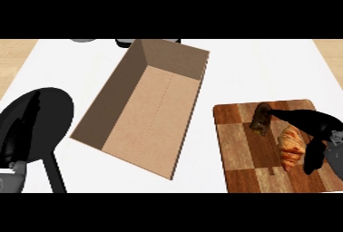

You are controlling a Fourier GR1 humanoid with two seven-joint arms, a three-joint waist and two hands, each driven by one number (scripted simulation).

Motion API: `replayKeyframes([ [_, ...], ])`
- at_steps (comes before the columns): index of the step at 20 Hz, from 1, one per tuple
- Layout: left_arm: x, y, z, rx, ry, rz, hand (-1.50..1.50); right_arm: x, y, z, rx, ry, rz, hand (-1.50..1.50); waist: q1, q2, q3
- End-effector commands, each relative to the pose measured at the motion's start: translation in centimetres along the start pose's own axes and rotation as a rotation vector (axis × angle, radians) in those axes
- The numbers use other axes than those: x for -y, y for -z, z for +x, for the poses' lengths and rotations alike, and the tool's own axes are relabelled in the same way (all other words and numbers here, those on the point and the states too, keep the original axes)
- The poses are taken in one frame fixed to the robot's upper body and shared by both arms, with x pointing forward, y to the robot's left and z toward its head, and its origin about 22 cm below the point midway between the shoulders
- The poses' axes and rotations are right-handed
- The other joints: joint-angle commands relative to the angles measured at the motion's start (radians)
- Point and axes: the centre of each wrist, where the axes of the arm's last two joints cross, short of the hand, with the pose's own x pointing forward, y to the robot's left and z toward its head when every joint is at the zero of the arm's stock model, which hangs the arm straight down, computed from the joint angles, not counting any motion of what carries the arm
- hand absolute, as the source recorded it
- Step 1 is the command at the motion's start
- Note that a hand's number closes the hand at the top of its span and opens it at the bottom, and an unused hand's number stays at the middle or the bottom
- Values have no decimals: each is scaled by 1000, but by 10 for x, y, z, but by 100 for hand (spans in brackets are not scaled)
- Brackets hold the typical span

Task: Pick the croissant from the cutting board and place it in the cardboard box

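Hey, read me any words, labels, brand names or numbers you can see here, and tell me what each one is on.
None: no readable text on the cardboard box, the cutting board, the croissant or either hand, right hand and left hand.

The counter (268,68) is plain white, edged on both sides by pale wood-grain flooring. The box (150,113) is tan cardboard, darker brown on its shaded inner wall. The board (244,149) shows a patchwork of light and dark brown wood blocks with streaked grain. The croissant (292,147), between the black fingers (312,158) and thumb of the right hand (315,131), is golden orange with reddish-brown bands. The left hand (30,122) is black too.
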Motion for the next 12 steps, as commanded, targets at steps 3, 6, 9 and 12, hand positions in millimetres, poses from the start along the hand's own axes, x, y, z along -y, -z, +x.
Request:
replayKeyframes([
  [3,-13,4,-3,6,-12,-8,0,-17,16,18,-46,-39,37,-150,4,2,0],
  [6,-7,10,1,0,-13,10,0,-37,15,32,-102,-61,70,-150,-2,1,0],
  [9,-11,0,14,-13,-7,-5,0,-34,17,28,-155,-77,91,-150,1,0,0],
  [12,-9,9,19,4,-2,-2,0,-53,16,23,-152,-73,79,-150,-4,0,0],
])
